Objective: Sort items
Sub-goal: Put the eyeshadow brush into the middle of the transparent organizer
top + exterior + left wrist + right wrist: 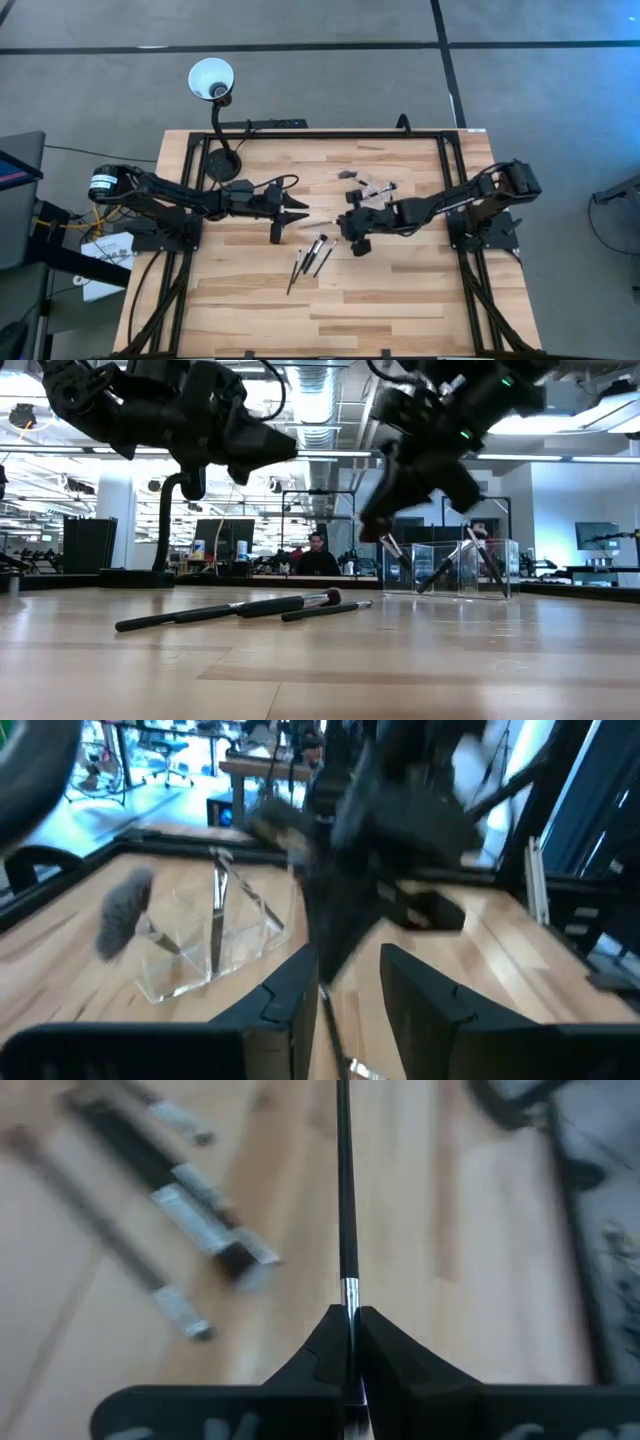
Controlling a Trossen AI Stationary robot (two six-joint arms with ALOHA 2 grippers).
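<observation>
Four slim dark brushes [312, 258] lie flat side by side on the wooden table near its middle, also seen in the low view [240, 607]. The clear holder [375, 188] stands beyond them with several brushes leaning inside it [450, 568]. A fluffy brush [346, 175] leans in the holder. My right gripper [357, 243] hovers right of the loose brushes, shut on one thin brush [345, 1180]. My left gripper [288, 225] is open, left of the brushes, facing the right arm [345, 990]. My right gripper pinches a thin dark-handled brush between its two fingertips [335, 1342], right at the silvery ferrule [350, 1292]. The dark handle [344, 1170] runs straight on ahead of the fingers, in line with them. The bristle end is hidden between the fingers.
The black gooseneck lamp stands on its base [222, 165] at the table's far left, its white shade [212, 80] beyond the far edge. The two grippers are close together over the table's middle. Bare wood spreads over the near half [330, 310].
</observation>
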